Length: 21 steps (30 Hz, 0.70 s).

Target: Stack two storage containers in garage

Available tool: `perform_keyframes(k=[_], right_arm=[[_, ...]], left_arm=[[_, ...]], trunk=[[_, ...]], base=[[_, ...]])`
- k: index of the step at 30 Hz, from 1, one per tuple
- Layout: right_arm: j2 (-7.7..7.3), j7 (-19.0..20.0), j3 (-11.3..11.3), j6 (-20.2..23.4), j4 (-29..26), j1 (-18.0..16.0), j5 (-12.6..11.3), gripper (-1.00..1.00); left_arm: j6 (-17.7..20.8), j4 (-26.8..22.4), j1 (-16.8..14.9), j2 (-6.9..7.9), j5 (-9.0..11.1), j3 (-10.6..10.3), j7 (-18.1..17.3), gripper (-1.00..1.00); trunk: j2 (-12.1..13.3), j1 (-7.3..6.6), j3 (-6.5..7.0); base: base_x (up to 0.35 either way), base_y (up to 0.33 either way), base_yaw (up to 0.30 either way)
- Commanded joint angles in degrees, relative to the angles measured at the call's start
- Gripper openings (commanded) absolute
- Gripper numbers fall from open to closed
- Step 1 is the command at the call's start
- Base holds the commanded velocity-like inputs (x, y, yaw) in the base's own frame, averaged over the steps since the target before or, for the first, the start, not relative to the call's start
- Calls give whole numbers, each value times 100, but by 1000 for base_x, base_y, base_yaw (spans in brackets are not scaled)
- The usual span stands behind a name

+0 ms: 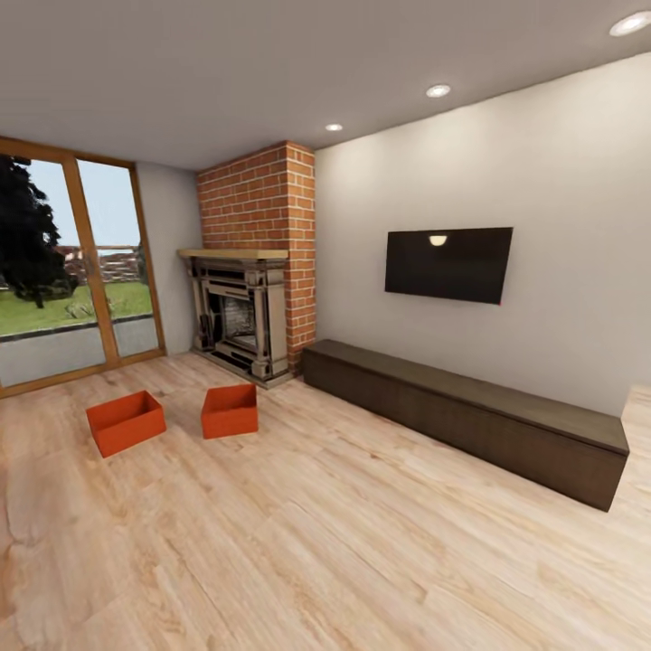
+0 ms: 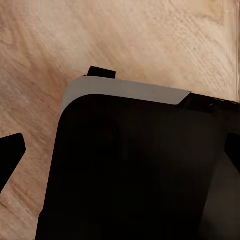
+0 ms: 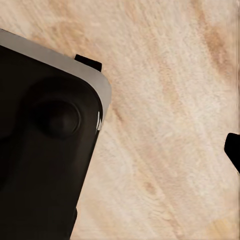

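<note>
Storage containers, two of them, sit out on the light wood plank floor of the living room, in front of the brick fireplace. Left container lies nearer the wood-framed glass doors; right container sits just beside it, a strip of floor between them, not touching. Both are orange-red, lidless and upright, and from the head view their insides are mostly hidden behind the near walls, so what they hold cannot be told.

A long dark low cabinet runs along the pale wall under a black wall-mounted screen; its near end is close to the picture's edge.

Down at the wrists, a large black rounded body with a grey rim blocks much of the left wrist view, with plank floor beyond. Dark finger shapes are cut off at the picture edges, so how far either end effector is open cannot be told; nothing shows between them.
</note>
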Motion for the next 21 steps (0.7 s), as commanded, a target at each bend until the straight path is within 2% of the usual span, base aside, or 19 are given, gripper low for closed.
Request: perform_keyframes(k=[1,8,21], right_arm=[[3,0,48,-40,18,-7,-59,100],[55,13,48,-39,18,-7,-68,100],[35,-2,39,-68,18,-7,-101,100]], left_arm=[[-11,-5,0,-1,34,0,6,100],[-11,-7,-1,-1,34,0,6,100],[-10,-5,0,-1,36,0,6,100]], trunk=[[-3,3,-6],[-3,3,-6],[-3,3,-6]], base=[[315,-74,0],[315,-17,7],[318,0,250]])
